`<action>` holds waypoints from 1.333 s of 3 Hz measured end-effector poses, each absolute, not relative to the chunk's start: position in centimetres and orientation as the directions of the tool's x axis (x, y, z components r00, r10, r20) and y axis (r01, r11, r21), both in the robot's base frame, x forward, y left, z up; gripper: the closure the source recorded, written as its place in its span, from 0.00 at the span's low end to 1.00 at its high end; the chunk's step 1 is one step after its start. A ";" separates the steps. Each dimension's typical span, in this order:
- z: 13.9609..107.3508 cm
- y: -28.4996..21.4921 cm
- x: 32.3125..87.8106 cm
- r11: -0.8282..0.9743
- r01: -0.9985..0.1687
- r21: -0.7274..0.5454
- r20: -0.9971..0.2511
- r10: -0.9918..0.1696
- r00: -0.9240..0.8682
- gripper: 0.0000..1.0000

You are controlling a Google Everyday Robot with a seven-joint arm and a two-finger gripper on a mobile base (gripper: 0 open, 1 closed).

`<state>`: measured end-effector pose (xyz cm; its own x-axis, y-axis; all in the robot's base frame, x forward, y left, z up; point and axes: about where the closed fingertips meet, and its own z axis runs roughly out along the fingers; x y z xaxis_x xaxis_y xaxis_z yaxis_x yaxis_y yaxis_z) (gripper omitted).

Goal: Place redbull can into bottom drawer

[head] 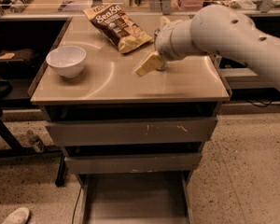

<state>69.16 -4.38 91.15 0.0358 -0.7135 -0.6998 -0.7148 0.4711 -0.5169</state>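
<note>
The redbull can is almost wholly hidden behind my gripper (151, 62); only a sliver of its grey base (163, 67) shows on the tabletop, right of centre. The gripper reaches in from the right on a thick white arm (224, 31) and sits low over the can's place, close against it. I cannot tell whether it touches the can. The bottom drawer (135, 197) is pulled out at the foot of the cabinet, a shallow grey tray with nothing in it.
A white bowl (66, 60) stands at the left of the tabletop (107, 85). A brown chip bag (117, 26) lies at the back, just left of the gripper. The scratched top drawer (130, 130) and the middle drawer (133, 162) are shut.
</note>
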 end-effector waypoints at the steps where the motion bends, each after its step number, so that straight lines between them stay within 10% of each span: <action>1: 89.7 -1.3 69.6 0.491 -0.672 -0.554 -0.684 -0.729 0.031 0.00; 4: 87.1 1.0 70.1 0.492 -0.690 -0.531 -0.700 -0.713 0.031 0.00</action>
